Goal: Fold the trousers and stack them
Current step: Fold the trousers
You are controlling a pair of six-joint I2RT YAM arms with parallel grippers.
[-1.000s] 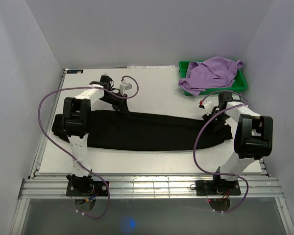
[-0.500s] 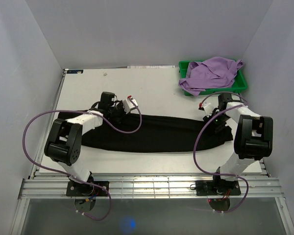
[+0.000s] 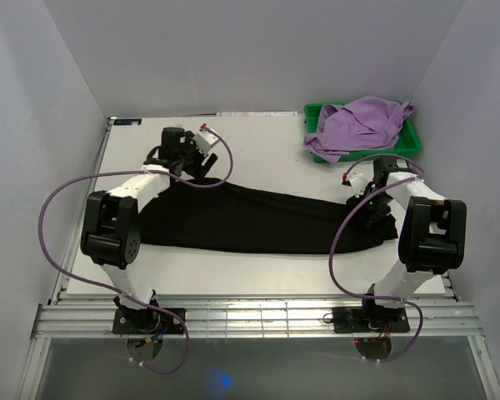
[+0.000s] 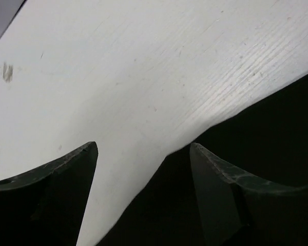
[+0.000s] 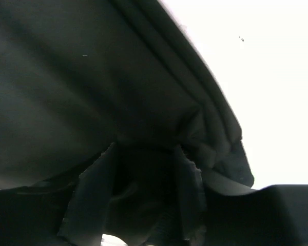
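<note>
Between pale walls (image 3: 233, 58), your left gripper (image 4: 143, 146) is hanging open, gripping nothing, over the white table (image 3: 267, 142), while the black trousers (image 3: 258, 221) are stretching from beneath it to your right gripper (image 5: 143, 148), which is half open at their bunched end.

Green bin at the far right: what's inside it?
A crumpled lilac garment fills the green bin and spills over its rim. The bin floor and anything beneath the fabric are covered, so they cannot be seen.

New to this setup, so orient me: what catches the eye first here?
Black trousers stretch across the white table, the right pincer half open at their bunched right end. The left pincer hangs open over their left edge. A lilac garment fills the green bin, far right.
</note>
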